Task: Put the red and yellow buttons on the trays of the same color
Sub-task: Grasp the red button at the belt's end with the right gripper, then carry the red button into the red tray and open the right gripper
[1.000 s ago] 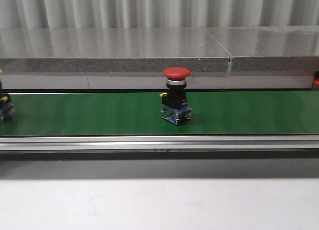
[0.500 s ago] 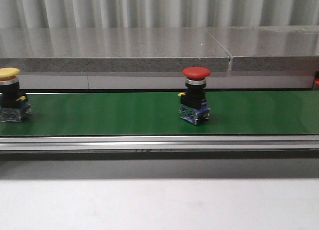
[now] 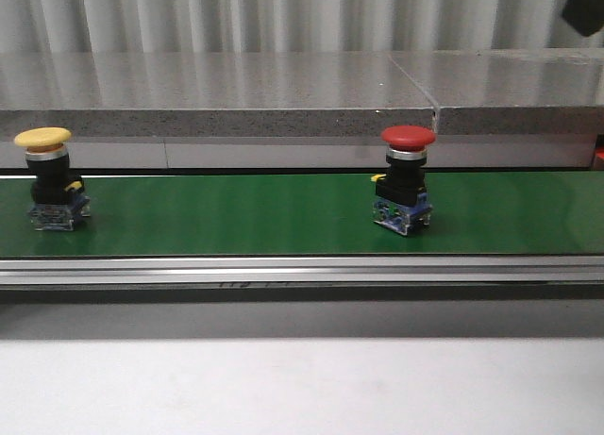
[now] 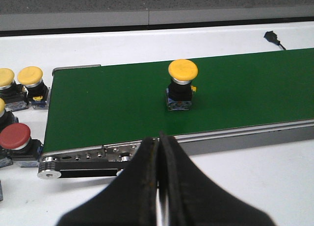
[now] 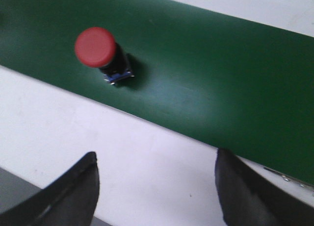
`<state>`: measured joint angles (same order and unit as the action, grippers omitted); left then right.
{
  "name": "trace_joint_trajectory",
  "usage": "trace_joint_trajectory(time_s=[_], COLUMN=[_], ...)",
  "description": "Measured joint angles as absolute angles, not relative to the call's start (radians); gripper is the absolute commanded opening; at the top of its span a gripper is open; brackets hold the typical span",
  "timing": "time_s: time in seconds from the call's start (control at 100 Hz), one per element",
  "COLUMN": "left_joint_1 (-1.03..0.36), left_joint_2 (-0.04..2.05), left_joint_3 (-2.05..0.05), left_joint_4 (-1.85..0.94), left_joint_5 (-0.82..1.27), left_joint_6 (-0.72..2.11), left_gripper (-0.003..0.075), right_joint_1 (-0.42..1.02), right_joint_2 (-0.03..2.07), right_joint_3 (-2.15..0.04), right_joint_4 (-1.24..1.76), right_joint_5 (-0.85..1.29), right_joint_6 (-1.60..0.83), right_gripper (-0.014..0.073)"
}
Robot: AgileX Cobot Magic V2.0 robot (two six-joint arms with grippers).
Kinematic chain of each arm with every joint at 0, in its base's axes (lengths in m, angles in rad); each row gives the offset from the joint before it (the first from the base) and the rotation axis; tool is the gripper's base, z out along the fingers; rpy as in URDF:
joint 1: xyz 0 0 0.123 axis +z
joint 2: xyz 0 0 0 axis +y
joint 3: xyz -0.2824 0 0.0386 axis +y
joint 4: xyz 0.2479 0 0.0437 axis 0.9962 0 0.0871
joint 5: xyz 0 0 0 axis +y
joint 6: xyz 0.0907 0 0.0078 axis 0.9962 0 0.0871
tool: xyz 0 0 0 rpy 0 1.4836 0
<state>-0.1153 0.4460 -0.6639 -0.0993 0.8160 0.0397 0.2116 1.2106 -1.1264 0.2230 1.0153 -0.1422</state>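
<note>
Front view: the green conveyor belt (image 3: 236, 218) has carried the red button (image 3: 406, 185) from near the belt's centre toward 3 o'clock across the last second, and a yellow button (image 3: 49, 185), only a sliver at the 9 o'clock edge a second ago, now stands fully in view on the belt, well apart from the red one. Both stand upright on their blue bases. A dark shape, probably part of the right arm, has entered at the 1 o'clock corner. Right wrist view: the right pincer (image 5: 154, 184) is spread wide and empty, poised above the white desk (image 5: 98, 138) just beside the belt, the red button (image 5: 98, 49) ahead of it. Left wrist view: the left pincer (image 4: 158, 179) has its fingers pressed together, holding nothing, with the yellow button (image 4: 181, 84) ahead and spare buttons (image 4: 19, 84) beyond the belt's end. No trays are visible. Judged from this, neither button is yet picked; the red one, drifting on, likely needs a timed grasp first.
</note>
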Motion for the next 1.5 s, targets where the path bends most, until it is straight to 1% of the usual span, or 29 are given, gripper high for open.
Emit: trace_joint_trajectory(time_s=[0.19,0.35,0.69,0.76,0.83,0.88,0.93,0.97,1.02,1.11,1.25,1.39,1.5], left_joint_1=[-0.115,-0.115,-0.115,-0.115,-0.115,-0.115,-0.115,-0.115,-0.115,-0.115,-0.115,-0.115,-0.115], left_joint_2=[0.446,0.446,0.446,0.446,0.446,0.446,0.446,0.446,0.446,0.446,0.446,0.446,0.446], left_joint_3=[-0.664,-0.664,-0.664,-0.664,-0.664,-0.664,-0.664,-0.664,-0.664,-0.664,-0.664,-0.664,-0.664], left_joint_4=[-0.099,-0.099,-0.099,-0.099,-0.099,-0.099,-0.099,-0.099,-0.099,-0.099,-0.099,-0.099,-0.099], left_joint_5=[0.816,0.816,0.816,0.816,0.816,0.816,0.816,0.816,0.816,0.816,0.816,0.816,0.816], left_joint_6=[0.040,0.040,0.041,0.041,0.041,0.041,0.041,0.041,0.041,0.041,0.041,0.041,0.042], left_gripper=[-0.0020,-0.0020,-0.0020,-0.0020,-0.0020,-0.0020,-0.0020,-0.0020,-0.0020,-0.0020,-0.0020,-0.0020,-0.0020], right_joint_1=[0.274,0.279,0.279,0.279,0.282,0.282,0.282,0.282,0.282,0.282,0.251,0.165,0.069], right_joint_2=[1.380,1.502,1.672,1.694,1.707,1.709,1.709,1.709,1.709,1.709,1.700,1.662,1.642], right_joint_3=[-1.234,-1.285,-1.356,-1.357,-1.357,-1.358,-1.358,-1.360,-1.362,-1.364,-1.364,-1.364,-1.364], right_joint_4=[0.228,0.232,0.241,0.242,0.242,0.242,0.242,0.242,0.242,0.242,0.242,0.243,0.245], right_joint_5=[1.062,1.103,1.088,1.066,1.046,1.034,1.030,1.029,1.027,1.026,1.022,1.008,1.002], right_joint_6=[-0.174,-0.204,-0.259,-0.261,-0.261,-0.263,-0.263,-0.263,-0.265,-0.265,-0.260,-0.253,-0.252], right_gripper=[0.0509,0.0509,0.0505,0.0458,0.0348,0.0250,0.0178,0.0134,0.0098,0.0070,0.0067,0.0067,0.0067])
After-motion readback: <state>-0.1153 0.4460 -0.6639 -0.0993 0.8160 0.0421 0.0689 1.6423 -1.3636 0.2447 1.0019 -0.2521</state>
